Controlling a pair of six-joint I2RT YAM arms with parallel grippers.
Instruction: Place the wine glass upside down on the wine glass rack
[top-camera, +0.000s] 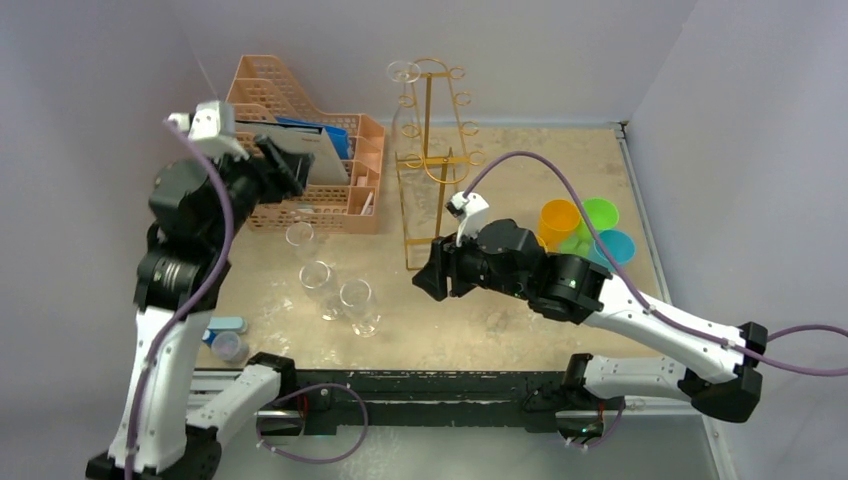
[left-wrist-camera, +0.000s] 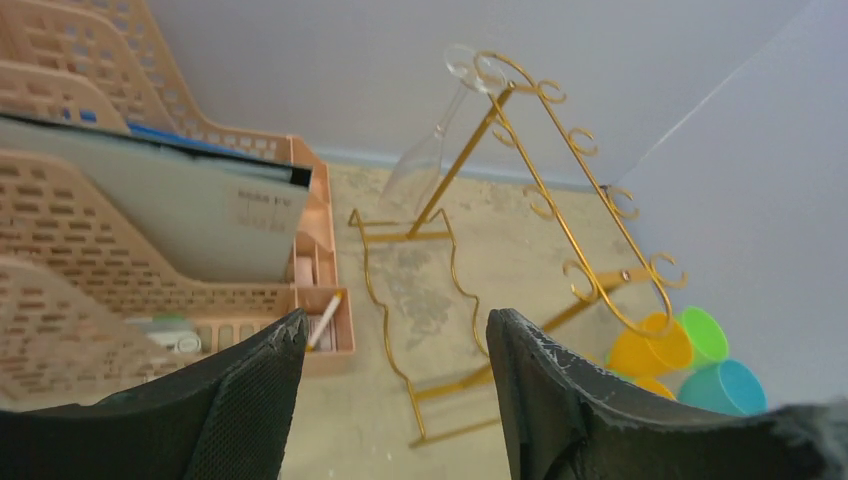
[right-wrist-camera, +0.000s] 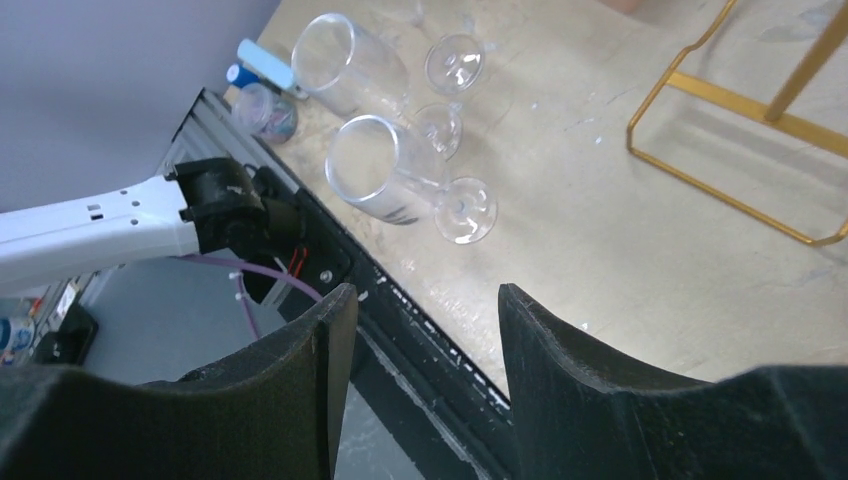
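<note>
A clear wine glass (top-camera: 404, 71) hangs upside down from the top left hook of the gold wire wine glass rack (top-camera: 428, 160), foot up and bowl down. In the left wrist view the wine glass (left-wrist-camera: 425, 150) hangs on the rack (left-wrist-camera: 560, 200), well beyond my left gripper (left-wrist-camera: 395, 335), whose jaws are open and empty. From above, the left gripper (top-camera: 288, 165) is raised left of the rack, in front of the organizer. My right gripper (top-camera: 430, 280) hovers open and empty near the rack's base. Three more wine glasses (top-camera: 317, 280) stand on the table, two of them large in the right wrist view (right-wrist-camera: 385, 170).
A peach lattice organizer (top-camera: 300, 130) holding papers stands at the back left. Coloured plastic cups (top-camera: 585, 230) cluster right of the rack. A small blue item and a little jar (top-camera: 228, 340) lie near the left arm's base. A black rail (top-camera: 430, 395) runs along the near edge.
</note>
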